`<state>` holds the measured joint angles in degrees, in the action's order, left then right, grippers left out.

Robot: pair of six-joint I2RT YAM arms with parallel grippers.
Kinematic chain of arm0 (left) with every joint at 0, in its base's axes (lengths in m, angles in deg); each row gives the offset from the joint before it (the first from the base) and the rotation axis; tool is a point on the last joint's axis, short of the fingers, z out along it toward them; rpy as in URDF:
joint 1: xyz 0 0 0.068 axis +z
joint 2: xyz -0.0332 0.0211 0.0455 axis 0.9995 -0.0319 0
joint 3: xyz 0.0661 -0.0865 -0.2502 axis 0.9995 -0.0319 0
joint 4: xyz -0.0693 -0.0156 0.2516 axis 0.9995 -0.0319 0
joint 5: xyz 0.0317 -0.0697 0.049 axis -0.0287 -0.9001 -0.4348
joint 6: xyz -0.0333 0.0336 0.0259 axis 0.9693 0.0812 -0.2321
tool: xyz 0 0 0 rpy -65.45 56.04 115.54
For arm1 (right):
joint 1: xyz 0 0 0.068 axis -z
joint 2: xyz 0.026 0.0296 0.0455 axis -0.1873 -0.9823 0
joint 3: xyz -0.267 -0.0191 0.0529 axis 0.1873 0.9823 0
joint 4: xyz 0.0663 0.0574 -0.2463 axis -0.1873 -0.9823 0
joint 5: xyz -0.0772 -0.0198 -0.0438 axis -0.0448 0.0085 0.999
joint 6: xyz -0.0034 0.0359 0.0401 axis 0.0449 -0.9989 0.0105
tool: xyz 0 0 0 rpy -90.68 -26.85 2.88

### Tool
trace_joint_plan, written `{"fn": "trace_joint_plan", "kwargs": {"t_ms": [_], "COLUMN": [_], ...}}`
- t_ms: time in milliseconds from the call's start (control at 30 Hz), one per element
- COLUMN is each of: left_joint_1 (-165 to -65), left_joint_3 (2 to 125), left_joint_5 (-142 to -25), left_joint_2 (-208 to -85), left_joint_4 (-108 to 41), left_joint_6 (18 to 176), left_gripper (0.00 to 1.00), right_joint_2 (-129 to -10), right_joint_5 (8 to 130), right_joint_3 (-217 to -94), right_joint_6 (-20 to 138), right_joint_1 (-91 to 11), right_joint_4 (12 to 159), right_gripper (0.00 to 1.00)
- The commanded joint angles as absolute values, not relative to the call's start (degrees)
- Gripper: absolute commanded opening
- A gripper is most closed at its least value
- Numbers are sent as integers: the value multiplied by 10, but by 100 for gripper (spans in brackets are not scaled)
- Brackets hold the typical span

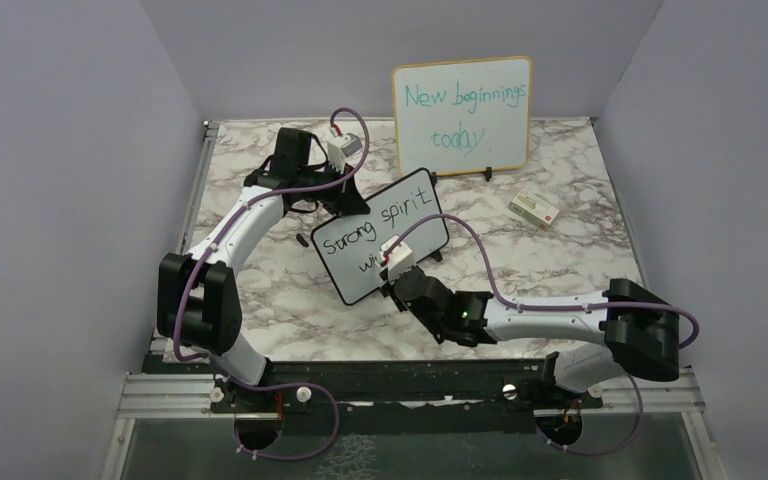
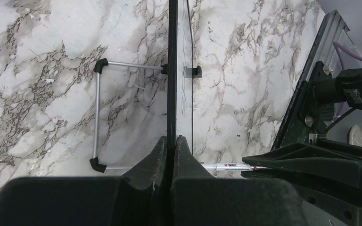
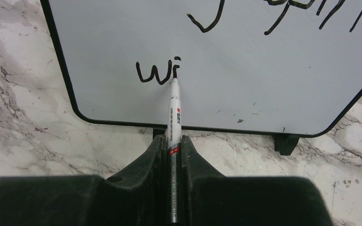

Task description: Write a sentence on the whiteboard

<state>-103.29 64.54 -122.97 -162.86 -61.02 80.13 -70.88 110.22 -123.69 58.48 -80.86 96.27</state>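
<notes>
A: Where is the whiteboard (image 1: 365, 240)?
B: In the middle of the top view, turned at an angle, standing on the table (image 1: 260, 290). The left gripper (image 2: 172, 140) is closed tightly on its upper edge.
A: And the right gripper (image 3: 172, 141)?
B: It holds a marker (image 3: 175, 110). The tip touches the whiteboard just after "wi", near the lower edge.
A: Is there room to go on?
B: Yes, the surface is blank from "wi" to the right frame. The big board (image 1: 463, 115) and a box (image 1: 533, 209) are in the upper right, apart.
</notes>
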Motion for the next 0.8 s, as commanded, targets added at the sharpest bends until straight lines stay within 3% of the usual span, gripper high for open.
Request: {"fn": "trace_joint_plan", "kwargs": {"t_ms": [0, 767], "left_joint_1": [-1040, -1040], "left_joint_3": [627, 627], "left_joint_5": [-1187, -1186], "left_joint_2": [-1635, -1635], "left_joint_4": [-639, -639], "left_joint_6": [777, 777], "left_gripper": [0, 0], "right_joint_2": [-707, -691], "right_joint_5": [1099, 1093], "right_joint_3": [-1235, -1231], "right_joint_6": [566, 559], "right_joint_1": [-807, -807], "right_joint_4": [938, 934], "right_gripper": [0, 0]}}
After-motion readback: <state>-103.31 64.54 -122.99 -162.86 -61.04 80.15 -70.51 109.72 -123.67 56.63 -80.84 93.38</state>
